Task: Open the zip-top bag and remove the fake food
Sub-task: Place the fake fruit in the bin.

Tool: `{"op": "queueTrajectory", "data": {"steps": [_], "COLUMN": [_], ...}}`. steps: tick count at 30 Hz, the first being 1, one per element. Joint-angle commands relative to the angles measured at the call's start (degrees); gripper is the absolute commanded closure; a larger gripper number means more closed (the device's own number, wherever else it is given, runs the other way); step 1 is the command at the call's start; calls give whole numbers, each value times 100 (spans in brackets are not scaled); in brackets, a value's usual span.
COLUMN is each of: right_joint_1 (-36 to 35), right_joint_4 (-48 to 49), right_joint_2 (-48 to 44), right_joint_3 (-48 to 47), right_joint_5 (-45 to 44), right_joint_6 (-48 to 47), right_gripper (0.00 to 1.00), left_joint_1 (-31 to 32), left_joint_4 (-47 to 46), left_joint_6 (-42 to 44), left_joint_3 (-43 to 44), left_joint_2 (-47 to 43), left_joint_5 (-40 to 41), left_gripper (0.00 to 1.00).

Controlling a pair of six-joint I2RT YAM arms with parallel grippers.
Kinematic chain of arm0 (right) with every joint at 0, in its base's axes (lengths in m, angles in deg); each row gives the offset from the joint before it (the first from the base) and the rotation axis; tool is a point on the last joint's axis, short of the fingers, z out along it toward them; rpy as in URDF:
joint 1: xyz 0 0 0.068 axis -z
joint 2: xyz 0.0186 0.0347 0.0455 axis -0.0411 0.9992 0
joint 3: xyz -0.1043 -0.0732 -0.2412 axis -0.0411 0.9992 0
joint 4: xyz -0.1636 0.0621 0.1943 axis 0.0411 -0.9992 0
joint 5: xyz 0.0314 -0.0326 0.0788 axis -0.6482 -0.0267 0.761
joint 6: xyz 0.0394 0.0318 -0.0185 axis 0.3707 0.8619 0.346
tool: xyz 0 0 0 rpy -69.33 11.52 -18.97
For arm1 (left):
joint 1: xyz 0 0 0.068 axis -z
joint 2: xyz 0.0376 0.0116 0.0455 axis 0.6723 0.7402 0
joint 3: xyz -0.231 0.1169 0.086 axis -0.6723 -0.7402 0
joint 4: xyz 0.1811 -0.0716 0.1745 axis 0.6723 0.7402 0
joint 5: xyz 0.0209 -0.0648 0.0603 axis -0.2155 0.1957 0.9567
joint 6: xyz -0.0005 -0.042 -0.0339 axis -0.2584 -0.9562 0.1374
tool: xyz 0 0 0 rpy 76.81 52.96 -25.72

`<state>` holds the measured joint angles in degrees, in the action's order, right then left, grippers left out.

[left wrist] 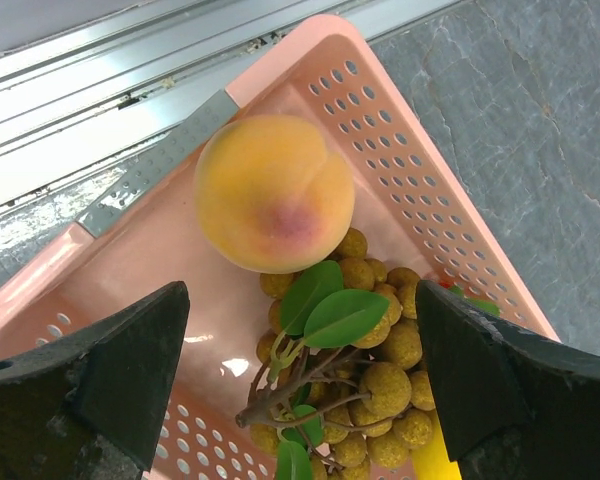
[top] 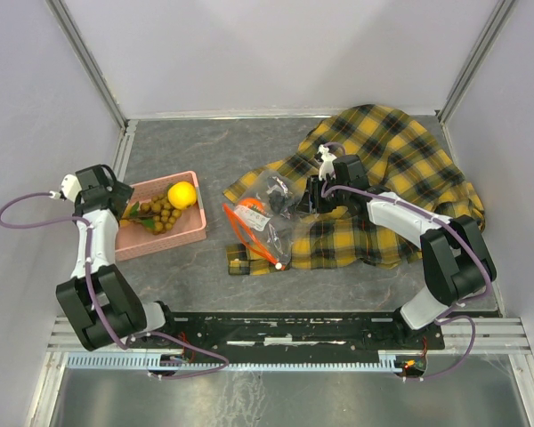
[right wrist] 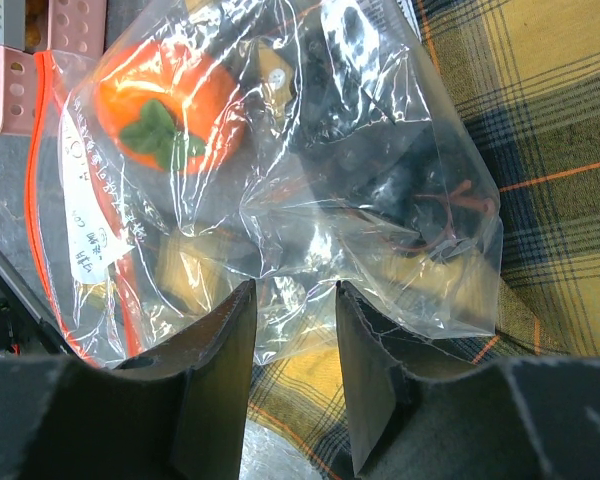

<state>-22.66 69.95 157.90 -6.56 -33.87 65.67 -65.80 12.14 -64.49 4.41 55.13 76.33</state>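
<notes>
We see the zip-top bag lying near the middle of the bench. Its near-left part rests on the bare surface and its right part on the edge of the yellow-black plaid cloth, which spreads toward the far-right corner. The red-orange zip strip runs on a slant from far-left to near-right. The bag's mouth therefore points at the near-left corner, and its mouth-to-bottom axis leads toward the far-right.

The right gripper meets the bag at that closed end. Its jaws stand part open with none of the clear plastic pinched between them. Some of the fake food shows through the plastic: an orange fruit with a green cap nearest the zip, dark berries deeper in, and tan pieces lower down.

The pink basket sits beside the left edge of the bench, just left of the bag. It holds a yellow peach touching a tan grape bunch with green leaves. The left gripper hangs over the basket, its jaws spread wide and holding nothing.
</notes>
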Motion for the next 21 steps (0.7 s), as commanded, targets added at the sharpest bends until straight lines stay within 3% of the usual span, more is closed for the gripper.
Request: {"op": "queueTrajectory", "data": {"steps": [1,8,15,21], "right_joint_1": [-10,-12,-12,-12], "right_joint_4": [79,179,373,546], "right_joint_2": [-185,-457,-716,-800], "right_joint_3": [-135,-36,125,201], "right_joint_5": [46,170,244,372], "right_joint_6": [-10,-17,7,106], "right_gripper": [55,54,54,54], "left_joint_1": [-38,-40,-33,138], "left_joint_4": [129,-574,-2169,-2221], "left_joint_6": [-93,352,517,625], "left_joint_3": [360,-128,-1063,-1092], "left_joint_2": [-94,-941,-1759,-1944], "left_joint_5": [-276,-1663,-4513,-5777], "left_gripper": [1,1,1,1]}}
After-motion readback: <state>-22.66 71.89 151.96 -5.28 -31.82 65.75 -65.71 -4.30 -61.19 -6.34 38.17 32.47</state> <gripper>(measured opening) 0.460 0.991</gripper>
